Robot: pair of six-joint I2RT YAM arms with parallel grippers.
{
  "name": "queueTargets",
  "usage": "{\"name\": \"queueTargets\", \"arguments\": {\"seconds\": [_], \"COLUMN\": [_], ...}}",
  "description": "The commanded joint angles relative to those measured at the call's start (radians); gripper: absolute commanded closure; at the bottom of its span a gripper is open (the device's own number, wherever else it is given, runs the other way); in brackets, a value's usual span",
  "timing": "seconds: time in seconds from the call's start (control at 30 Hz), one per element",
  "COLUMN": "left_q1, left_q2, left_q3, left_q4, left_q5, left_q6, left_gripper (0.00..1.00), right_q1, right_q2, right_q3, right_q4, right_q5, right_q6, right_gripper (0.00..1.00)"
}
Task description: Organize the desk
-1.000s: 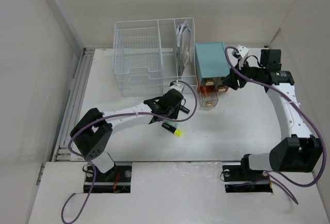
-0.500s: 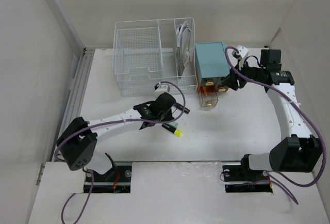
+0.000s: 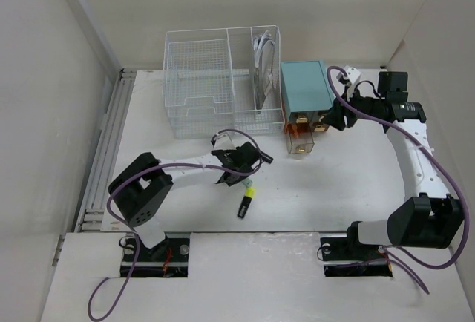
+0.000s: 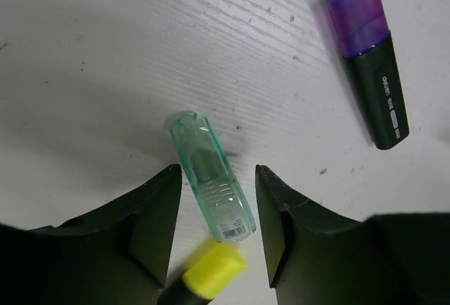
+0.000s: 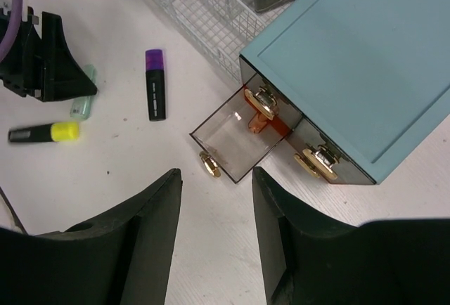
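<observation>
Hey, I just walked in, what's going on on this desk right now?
Two robot arms are tidying the desk. The left claw is open, straddling a clear green cap lying flat, with a yellow highlighter and a purple highlighter nearby. The right claw hovers open before the teal drawer box, one drawer pulled out.

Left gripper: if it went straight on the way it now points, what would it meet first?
Most likely the clear green piece, lying on the desk centred between the open jaws of the left gripper. Nothing shows in between, though depth is hard to judge.
</observation>
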Motion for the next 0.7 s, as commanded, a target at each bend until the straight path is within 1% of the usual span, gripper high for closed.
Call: {"name": "queueTargets", "arguments": {"seconds": [0.0,0.03,0.07,0.13,0.2,0.27,0.33,0.5,0.67], "left_q1": [-0.008,-0.008,-0.008,-0.008,-0.008,-0.008,-0.008,-0.008,-0.008], "left_q2": [-0.038,-0.039,-0.039,-0.039,-0.017,-0.006,0.003,0.062,0.124], "left_q3": [0.019,0.019,0.019,0.019,0.028,0.029,0.019,0.019,0.068], "left_q4": [-0.061,-0.061,-0.07,-0.085,-0.085,-0.085,-0.059,-0.035,-0.035], "left_q5": [-0.06,-0.069,-0.069,-0.081,-0.081,-0.061,-0.049,-0.014,0.022], "left_q6": [-0.1,-0.1,-0.1,-0.111,-0.111,-0.111,-0.111,-0.087,-0.048], "left_gripper": [0.56,0.56,0.53,0.52,0.52,0.53,0.58,0.6,0.62], "right_q1": [-0.008,-0.008,-0.008,-0.008,-0.008,-0.017,-0.017,-0.026,-0.035], "right_q2": [0.003,0.003,0.003,0.003,0.003,0.003,0.003,-0.006,-0.015], "right_q3": [0.011,0.011,0.011,0.011,0.011,0.011,0.011,0.02,0.02], "right_q4": [-0.01,-0.01,-0.01,-0.01,-0.01,-0.019,-0.019,-0.019,-0.028], "right_q5": [-0.043,-0.043,-0.055,-0.055,-0.055,-0.064,-0.064,-0.083,-0.092], "right_q6": [-0.027,-0.027,-0.027,-0.027,-0.027,-0.027,-0.027,-0.027,-0.027], "right_gripper": [0.5,0.5,0.48,0.48,0.48,0.48,0.48,0.48,0.48]}}
